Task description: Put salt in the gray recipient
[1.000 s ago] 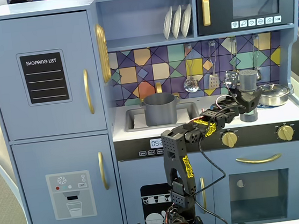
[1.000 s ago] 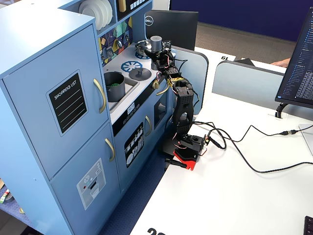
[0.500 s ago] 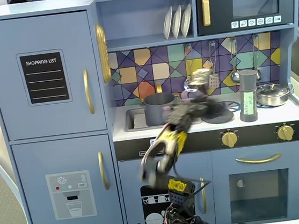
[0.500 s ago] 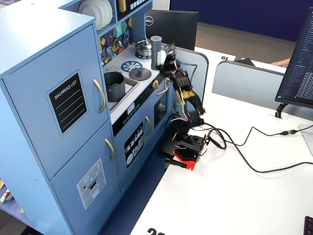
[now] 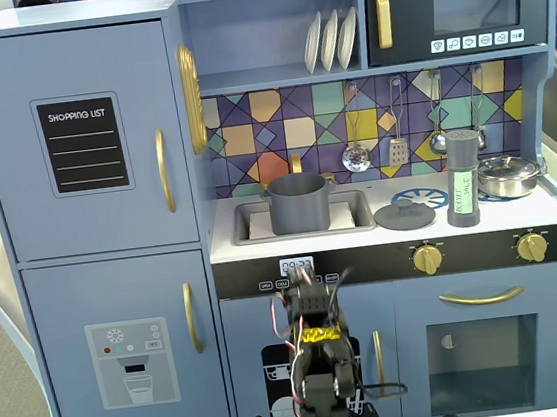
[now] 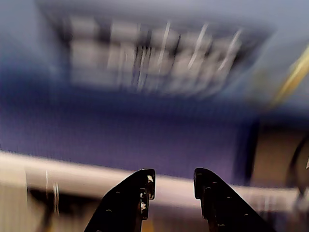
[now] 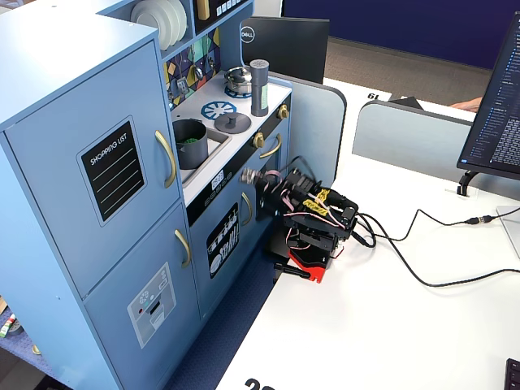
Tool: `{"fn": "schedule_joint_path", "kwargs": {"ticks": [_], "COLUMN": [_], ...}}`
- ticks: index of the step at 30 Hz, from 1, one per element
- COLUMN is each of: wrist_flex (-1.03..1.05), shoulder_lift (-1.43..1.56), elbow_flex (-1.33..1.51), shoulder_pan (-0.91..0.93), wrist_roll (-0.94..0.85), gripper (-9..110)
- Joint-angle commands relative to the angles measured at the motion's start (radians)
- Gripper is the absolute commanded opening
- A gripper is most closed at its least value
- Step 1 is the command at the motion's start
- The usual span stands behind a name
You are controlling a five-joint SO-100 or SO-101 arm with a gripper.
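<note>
The salt (image 5: 464,179) is a tall dark gray shaker with a pale green label. It stands upright on the toy kitchen's counter, right of the stove ring, and also shows in the other fixed view (image 7: 259,88). The gray recipient (image 5: 299,204) is a matte dark gray pot standing in the sink, also seen in the side-on fixed view (image 7: 190,143). My gripper (image 7: 249,176) is low in front of the counter's control panel, well below and left of the salt. In the blurred wrist view my gripper (image 6: 174,181) is open with nothing between its jaws.
A flat gray lid with a knob (image 5: 405,215) lies between sink and salt. A shiny steel pan (image 5: 508,175) sits right of the salt. Utensils hang on the tiled back wall (image 5: 389,115). The arm's base (image 7: 313,244) and cables (image 7: 422,276) lie on the white table.
</note>
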Motion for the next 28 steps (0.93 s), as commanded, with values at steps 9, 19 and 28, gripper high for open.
{"fn": "schedule_joint_path", "kwargs": {"ticks": [9,19,28], "wrist_flex": [0.021,0.021,0.021], "shoulder_lift": [0.008,0.008,0.008], "elbow_flex": [0.052,0.052,0.052], "shoulder_pan": [-0.034,-0.034,-0.034], "wrist_roll": [0.143,0.143,0.143], "gripper": [2,3,3]}}
